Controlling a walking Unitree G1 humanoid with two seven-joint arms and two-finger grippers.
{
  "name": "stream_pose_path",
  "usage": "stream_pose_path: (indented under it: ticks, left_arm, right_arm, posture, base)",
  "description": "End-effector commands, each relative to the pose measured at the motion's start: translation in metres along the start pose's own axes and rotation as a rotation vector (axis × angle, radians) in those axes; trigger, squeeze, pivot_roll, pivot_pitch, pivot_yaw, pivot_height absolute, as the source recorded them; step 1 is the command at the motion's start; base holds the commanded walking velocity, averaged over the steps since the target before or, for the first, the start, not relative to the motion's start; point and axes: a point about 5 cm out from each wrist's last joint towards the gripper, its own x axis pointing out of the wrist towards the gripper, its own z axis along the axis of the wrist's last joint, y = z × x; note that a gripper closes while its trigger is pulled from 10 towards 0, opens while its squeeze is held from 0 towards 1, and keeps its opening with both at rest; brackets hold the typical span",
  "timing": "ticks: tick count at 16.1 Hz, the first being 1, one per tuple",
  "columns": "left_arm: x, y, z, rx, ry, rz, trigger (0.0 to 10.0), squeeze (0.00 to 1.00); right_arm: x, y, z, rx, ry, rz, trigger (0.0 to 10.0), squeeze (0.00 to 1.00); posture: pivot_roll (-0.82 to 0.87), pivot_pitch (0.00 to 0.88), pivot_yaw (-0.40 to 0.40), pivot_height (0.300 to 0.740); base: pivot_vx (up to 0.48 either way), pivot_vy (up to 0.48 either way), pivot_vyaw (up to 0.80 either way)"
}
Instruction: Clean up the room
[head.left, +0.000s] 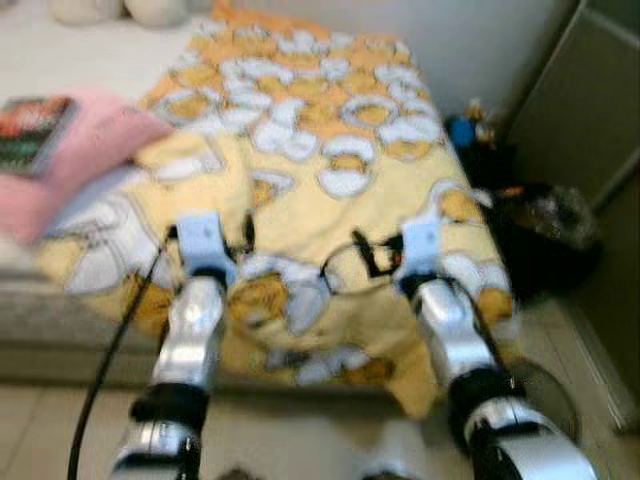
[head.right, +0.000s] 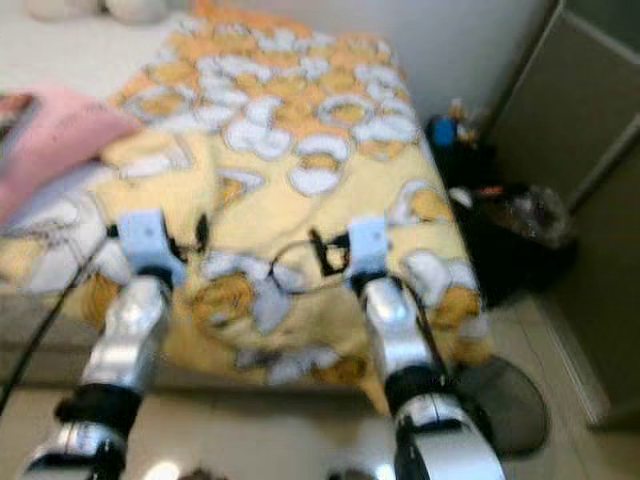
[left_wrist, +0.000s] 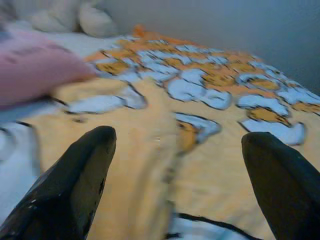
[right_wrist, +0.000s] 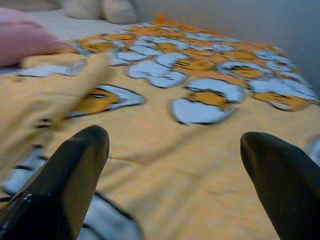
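Note:
A yellow blanket (head.left: 320, 150) with a white and orange cartoon print covers the bed and hangs over its near edge. Both silver arms reach out over that near edge. In the left wrist view my left gripper (left_wrist: 177, 145) is open, its black fingers (left_wrist: 80, 175) spread just above the blanket. In the right wrist view my right gripper (right_wrist: 175, 145) is open too, low over the fabric with nothing between its fingers (right_wrist: 75, 175). A pink pillow (head.left: 85, 150) lies at the bed's left, with a book (head.left: 35, 130) on it. The pictures are blurred.
A dark bin with a black bag (head.left: 545, 235) stands on the floor right of the bed, with blue things (head.left: 462, 130) behind it. A grey door or cabinet (head.left: 590, 90) lines the right side. Pale cushions (head.left: 120, 10) sit at the bed's far end. A round grey object (head.right: 500, 400) lies by the bed's near right corner.

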Motion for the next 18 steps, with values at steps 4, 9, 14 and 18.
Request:
stream_pose_path:
  ticks: [4,9,14,18]
  left_arm:
    - [0.004,-0.013,0.004,0.039,-0.013,-0.050,10.0,0.00]
    - [0.005,-0.007,0.003,0.072,-0.004,-0.045,10.0,0.00]
    - [0.005,-0.008,0.004,0.096,-0.006,-0.041,10.0,0.00]
    - [-0.024,0.014,0.003,0.181,-0.114,-0.115,10.0,0.00]
  right_arm:
    - [-0.002,-0.014,0.002,0.007,-0.006,-0.043,10.0,0.00]
    - [-0.004,-0.023,-0.002,0.036,0.012,-0.077,10.0,0.00]
    - [-0.002,-0.018,-0.001,0.035,0.010,-0.060,10.0,0.00]
    - [-0.032,-0.034,-0.021,0.006,0.015,-0.098,10.0,0.00]
  posture:
    - [0.01,0.000,-0.054,0.740]
    - [0.02,0.000,-0.060,0.740]
    - [0.03,0.000,-0.062,0.740]
    - [0.04,0.000,-0.061,0.740]
  base:
    - [0.000,0.480,0.00]
    - [0.000,0.480,0.00]
    - [0.000,0.432,0.00]
    - [0.000,0.000,0.00]
